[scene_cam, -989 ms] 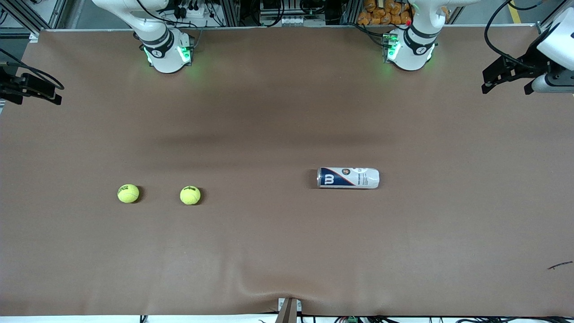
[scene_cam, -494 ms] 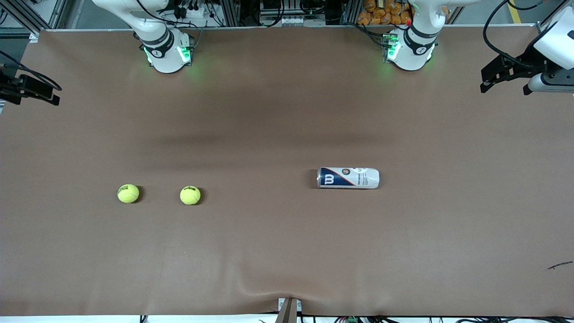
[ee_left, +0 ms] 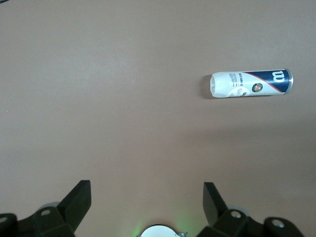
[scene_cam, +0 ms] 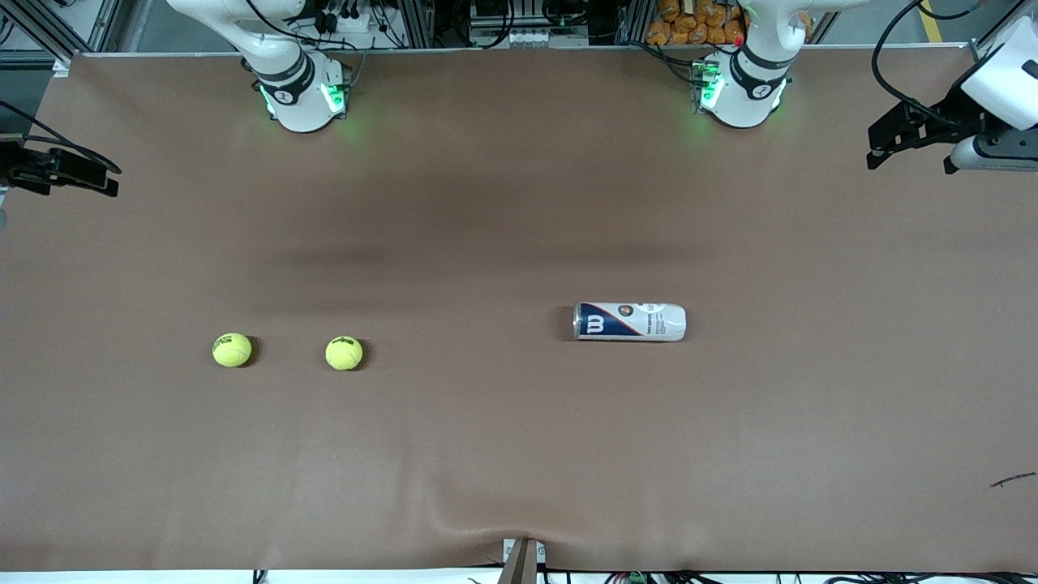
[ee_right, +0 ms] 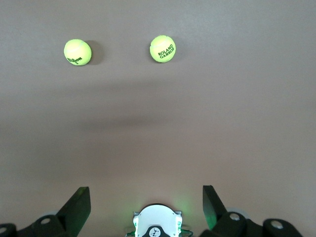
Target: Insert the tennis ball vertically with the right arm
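Two yellow tennis balls lie on the brown table toward the right arm's end: one (scene_cam: pixel 232 349) (ee_right: pixel 162 48) and another (scene_cam: pixel 344 353) (ee_right: pixel 77 52) beside it, closer to the table's middle. A white and blue ball can (scene_cam: pixel 630 321) (ee_left: pixel 252 84) lies on its side toward the left arm's end. My right gripper (scene_cam: pixel 97 177) (ee_right: pixel 146 202) hangs open and empty high over the table's edge at the right arm's end. My left gripper (scene_cam: pixel 888 142) (ee_left: pixel 146 200) is open and empty over the left arm's end.
The right arm's base (scene_cam: pixel 300 89) and the left arm's base (scene_cam: pixel 742 85) stand along the table's edge farthest from the front camera, both lit green. A fold rises in the brown cover (scene_cam: pixel 486 519) at the edge nearest the front camera.
My right gripper has shifted slightly at its end of the table. The balls and the can have not moved.
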You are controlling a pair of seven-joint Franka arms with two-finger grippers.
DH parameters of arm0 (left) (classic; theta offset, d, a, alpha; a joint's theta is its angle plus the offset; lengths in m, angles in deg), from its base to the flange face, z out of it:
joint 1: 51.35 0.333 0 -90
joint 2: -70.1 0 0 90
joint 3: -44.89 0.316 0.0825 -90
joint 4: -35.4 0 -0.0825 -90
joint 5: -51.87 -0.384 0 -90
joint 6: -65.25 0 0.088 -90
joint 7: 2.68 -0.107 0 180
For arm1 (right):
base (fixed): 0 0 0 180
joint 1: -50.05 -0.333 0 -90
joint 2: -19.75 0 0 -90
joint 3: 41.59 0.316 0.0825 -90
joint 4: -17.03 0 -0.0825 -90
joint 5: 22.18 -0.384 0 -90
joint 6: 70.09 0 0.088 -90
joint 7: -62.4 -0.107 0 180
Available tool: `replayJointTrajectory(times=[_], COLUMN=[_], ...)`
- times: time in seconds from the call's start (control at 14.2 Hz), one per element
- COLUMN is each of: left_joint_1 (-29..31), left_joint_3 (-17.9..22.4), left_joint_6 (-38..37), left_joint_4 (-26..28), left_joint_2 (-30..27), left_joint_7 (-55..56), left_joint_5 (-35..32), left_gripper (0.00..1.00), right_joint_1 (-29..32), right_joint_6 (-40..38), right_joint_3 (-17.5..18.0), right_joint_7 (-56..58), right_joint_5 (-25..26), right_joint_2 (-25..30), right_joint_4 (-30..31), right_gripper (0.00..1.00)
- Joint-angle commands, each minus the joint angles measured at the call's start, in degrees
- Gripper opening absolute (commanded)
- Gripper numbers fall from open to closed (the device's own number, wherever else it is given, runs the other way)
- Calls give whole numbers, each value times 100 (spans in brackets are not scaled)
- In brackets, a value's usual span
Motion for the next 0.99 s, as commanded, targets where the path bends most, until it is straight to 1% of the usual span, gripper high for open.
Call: replayJointTrajectory(times=[0.0, 0.56, 0.78, 0.85, 0.92], left_joint_1=[7, -11, -28, -63, -107], left_joint_3=[-15, -15, -15, -24, -67], left_joint_6=[-106, -106, -106, -106, -97], left_joint_4=[-117, -117, -100, -117, -117], left_joint_2=[111, 181, 233, 295, 374], left_joint_7=[-78, -87, -104, -244, -611], left_joint_5=[-124, -124, -133, -220, -438], left_gripper=[100, 100, 100, 100, 100], right_joint_1=[65, 74, 65, 65, 65], right_joint_6=[95, 403, 413, 430, 456], right_joint_3=[53, 53, 53, 53, 53], right_joint_7=[56, 56, 48, 48, 48], right_joint_5=[26, 35, 35, 35, 35], right_joint_2=[79, 96, 96, 96, 96], right_joint_4=[201, 580, 580, 589, 589], right_gripper=[100, 100, 100, 100, 100])
